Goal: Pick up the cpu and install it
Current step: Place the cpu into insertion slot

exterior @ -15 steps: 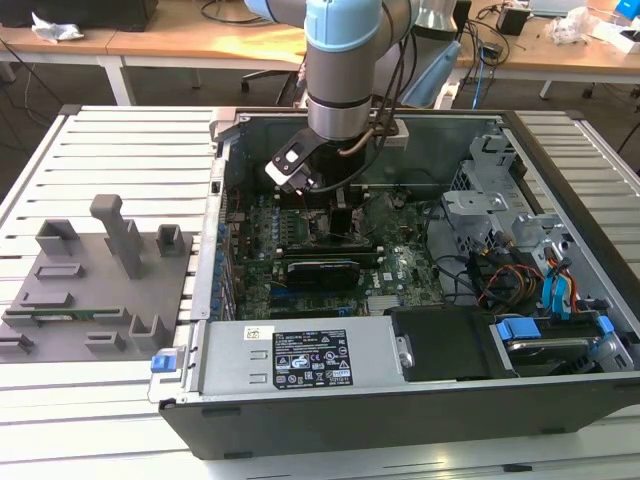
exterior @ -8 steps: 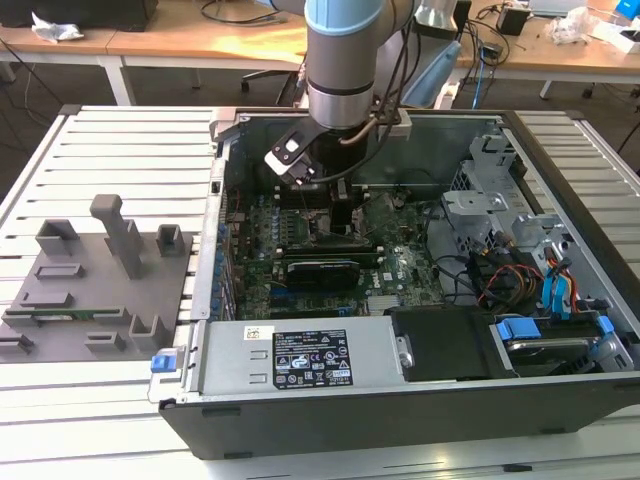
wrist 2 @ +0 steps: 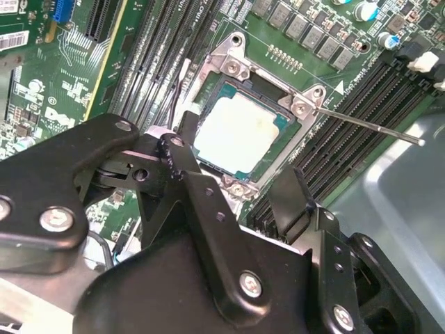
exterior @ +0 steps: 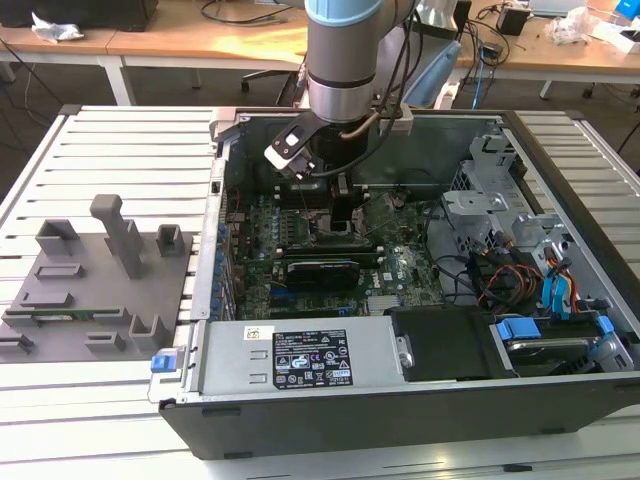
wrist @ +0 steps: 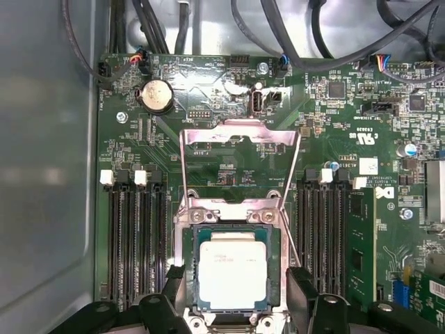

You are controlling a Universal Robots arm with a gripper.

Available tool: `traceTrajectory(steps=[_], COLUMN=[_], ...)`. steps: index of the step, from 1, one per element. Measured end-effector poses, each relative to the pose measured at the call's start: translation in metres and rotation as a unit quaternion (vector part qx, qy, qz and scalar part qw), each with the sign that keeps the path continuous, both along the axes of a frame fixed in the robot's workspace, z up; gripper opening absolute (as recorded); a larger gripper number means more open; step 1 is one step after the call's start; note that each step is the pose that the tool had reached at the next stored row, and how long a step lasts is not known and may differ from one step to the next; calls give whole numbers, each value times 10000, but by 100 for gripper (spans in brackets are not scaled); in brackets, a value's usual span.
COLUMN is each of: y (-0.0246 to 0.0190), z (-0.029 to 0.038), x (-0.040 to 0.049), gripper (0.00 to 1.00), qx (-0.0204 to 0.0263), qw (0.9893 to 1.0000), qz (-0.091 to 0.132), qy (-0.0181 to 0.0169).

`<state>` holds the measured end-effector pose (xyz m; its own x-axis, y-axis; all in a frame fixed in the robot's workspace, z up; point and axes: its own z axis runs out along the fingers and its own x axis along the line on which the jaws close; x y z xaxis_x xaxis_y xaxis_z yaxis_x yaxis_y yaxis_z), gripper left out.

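Observation:
The cpu [wrist: 233, 273] [wrist 2: 236, 132] is a silvery-white square chip lying flat in the metal-framed socket [wrist: 185, 243] on the green motherboard [wrist: 334, 139]. The socket's load plate [wrist: 240, 132] is swung up and back, and its thin lever [wrist 2: 368, 125] sticks out to one side. My gripper [wrist: 236, 306] [wrist 2: 233, 174] hangs just above the socket, open, with one black finger [wrist: 174, 289] on each side of the chip and a gap to it on both sides. In the exterior view, the arm reaches down into the open computer case, with the gripper [exterior: 335, 205] low over the board.
Black memory slots [wrist: 135, 236] flank the socket on both sides. A grey fixture plate with blocks [exterior: 100, 270] lies on the slatted table at the exterior view's left. A drive cage with coloured cables [exterior: 520, 260] fills the case's right. The case walls [exterior: 215, 240] stand close around the board.

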<state>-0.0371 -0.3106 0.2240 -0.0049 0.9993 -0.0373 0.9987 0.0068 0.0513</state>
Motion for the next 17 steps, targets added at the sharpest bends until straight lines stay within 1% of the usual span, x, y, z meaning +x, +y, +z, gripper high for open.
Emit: traceTrajectory(steps=[4,9,11,12,13,14,15,16,17], y=[0,0,0,0,0,0,0,0,0], z=[30,33,33,33,34,35,35,36,36], x=[0,0,0,0,0,0,0,0,0], gripper=[68,67,53,53,42,35,23,17,17], qx=[0,0,0,0,0,0,0,0,0], qw=[10000,10000,10000,10000,10000,10000,10000,10000,10000], qz=[0,0,0,0,0,0,0,0,0], qy=[-1,0,0,0,0,0,0,0,0])
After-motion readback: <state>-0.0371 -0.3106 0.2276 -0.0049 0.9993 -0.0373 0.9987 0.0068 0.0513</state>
